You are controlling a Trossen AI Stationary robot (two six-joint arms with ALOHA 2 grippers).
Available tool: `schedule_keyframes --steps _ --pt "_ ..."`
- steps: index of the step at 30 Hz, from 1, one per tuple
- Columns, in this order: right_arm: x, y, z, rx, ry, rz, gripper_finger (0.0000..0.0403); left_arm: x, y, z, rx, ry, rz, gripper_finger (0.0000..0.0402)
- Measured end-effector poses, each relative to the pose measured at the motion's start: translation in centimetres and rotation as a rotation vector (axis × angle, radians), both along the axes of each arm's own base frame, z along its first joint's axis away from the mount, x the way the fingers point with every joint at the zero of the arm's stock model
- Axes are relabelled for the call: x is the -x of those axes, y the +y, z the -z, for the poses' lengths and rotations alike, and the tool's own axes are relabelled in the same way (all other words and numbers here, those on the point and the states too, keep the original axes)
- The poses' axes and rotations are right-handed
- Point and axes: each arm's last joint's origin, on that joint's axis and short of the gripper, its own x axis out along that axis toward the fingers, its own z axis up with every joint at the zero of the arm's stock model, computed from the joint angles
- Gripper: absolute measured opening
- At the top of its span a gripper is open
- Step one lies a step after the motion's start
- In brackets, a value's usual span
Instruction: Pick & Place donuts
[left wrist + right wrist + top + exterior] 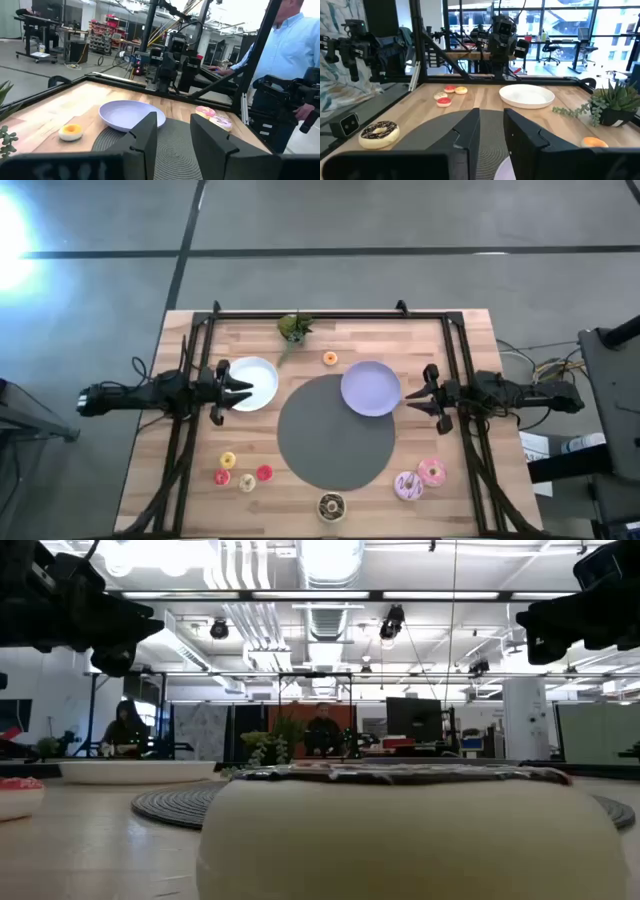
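Note:
Donuts lie flat on the wooden table: a pink one [433, 472] and a white-pink sprinkled one [408, 486] near the right front, a dark brown one [331, 506] at the near edge, tiny yellow [228, 461], red [264, 473] and others at the left front, an orange one [330, 359] far back. My left gripper [246, 389] hovers open over the white plate [256, 383]. My right gripper [410, 396] hovers open beside the lavender plate [371, 388]. Neither touches anything.
A round grey mat [336, 432] covers the table's middle; the lavender plate overlaps its far right edge. A small green plant [294, 328] stands at the far edge. A black frame [330, 314] runs along the far edge and sides. A person [285, 55] stands beyond the table's right side.

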Motion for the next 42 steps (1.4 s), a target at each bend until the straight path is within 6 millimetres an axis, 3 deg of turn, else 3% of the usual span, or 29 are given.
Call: schedule_keyframes --steps 42 --pt "0.0 -0.04 -0.04 -0.002 -0.004 0.013 0.0076 0.0 0.0 0.0 0.0 0.0 0.0 0.0092"
